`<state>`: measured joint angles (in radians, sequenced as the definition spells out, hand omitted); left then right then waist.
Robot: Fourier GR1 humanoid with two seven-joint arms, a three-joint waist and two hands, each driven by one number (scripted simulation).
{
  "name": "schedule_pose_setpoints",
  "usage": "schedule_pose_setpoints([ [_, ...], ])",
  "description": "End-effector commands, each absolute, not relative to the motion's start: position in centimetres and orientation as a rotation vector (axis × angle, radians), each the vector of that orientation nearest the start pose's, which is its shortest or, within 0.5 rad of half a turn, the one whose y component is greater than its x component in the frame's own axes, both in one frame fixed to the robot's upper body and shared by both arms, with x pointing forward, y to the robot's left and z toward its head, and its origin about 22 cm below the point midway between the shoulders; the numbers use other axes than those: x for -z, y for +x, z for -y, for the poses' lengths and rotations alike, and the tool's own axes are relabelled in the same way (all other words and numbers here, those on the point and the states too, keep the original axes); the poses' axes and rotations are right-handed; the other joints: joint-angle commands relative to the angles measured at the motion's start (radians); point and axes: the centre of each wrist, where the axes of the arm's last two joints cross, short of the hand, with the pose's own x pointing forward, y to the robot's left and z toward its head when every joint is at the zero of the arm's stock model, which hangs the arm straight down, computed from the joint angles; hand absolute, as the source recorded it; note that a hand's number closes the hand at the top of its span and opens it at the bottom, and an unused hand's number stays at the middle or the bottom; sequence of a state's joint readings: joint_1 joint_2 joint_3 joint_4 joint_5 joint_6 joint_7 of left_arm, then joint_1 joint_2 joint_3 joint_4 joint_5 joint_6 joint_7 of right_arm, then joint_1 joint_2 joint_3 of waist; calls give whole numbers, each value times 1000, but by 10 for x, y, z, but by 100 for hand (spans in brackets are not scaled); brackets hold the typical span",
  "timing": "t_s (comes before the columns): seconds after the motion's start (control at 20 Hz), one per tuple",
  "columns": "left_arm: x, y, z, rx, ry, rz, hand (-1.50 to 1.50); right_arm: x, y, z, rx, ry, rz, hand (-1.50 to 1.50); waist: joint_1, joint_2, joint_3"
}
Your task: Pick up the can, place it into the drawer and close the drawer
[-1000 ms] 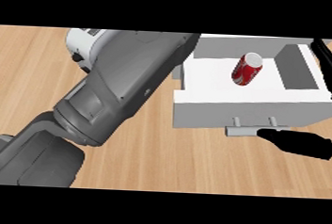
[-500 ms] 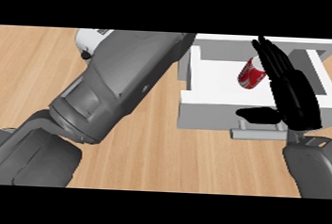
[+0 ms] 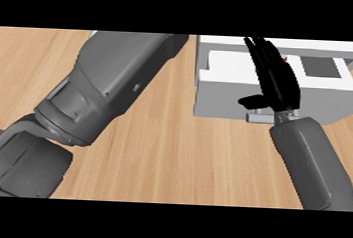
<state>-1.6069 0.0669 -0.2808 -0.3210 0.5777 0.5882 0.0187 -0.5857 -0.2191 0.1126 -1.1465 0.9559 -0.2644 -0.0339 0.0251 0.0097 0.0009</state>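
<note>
The white drawer [image 3: 225,95] stands partly open at the upper right of the wooden counter. Of the red can [image 3: 285,59] inside it, only a small sliver shows beside my fingers. My right hand [image 3: 277,83] lies over the drawer's front, open with straight fingers pointing away from me. Its thumb is just above the grey handle [image 3: 258,117]. My left forearm [image 3: 114,83] crosses the left half of the view, and its hand is cut off at the top.
The white cabinet body [image 3: 316,46] runs along the top right behind the drawer. Bare wooden counter [image 3: 185,161] lies in front of the drawer and between my two forearms.
My right hand swung in from the right edge onto the drawer's front. The drawer's open interior looks shorter than before, and my hand now hides most of the can.
</note>
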Motion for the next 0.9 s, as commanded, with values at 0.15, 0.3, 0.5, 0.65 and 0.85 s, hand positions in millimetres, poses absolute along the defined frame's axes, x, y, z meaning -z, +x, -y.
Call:
schedule_pose_setpoints([
  [0.15, -257, 454, -37, -2, 81, 1713, -150, -51, 404, 197, -914, -1176, 1751, -150, 24, -2, 0],
  [0.3, -257, 456, -49, -7, 71, 1690, -150, -70, 423, 200, -851, -1245, 1769, -150, 39, 1, 0],
  [0.5, -253, 456, -68, -12, 90, 1700, -150, -72, 433, 177, -841, -1270, 1778, -150, 50, -6, -1],
  [0.65, -269, 454, -65, -1, 76, 1694, -150, -103, 451, 185, -811, -1298, 1787, -150, 61, 2, 0],
  [0.85, -275, 451, -78, 21, 81, 1713, -150, -105, 457, 181, -803, -1341, 1790, -150, 86, 6, 0],
])
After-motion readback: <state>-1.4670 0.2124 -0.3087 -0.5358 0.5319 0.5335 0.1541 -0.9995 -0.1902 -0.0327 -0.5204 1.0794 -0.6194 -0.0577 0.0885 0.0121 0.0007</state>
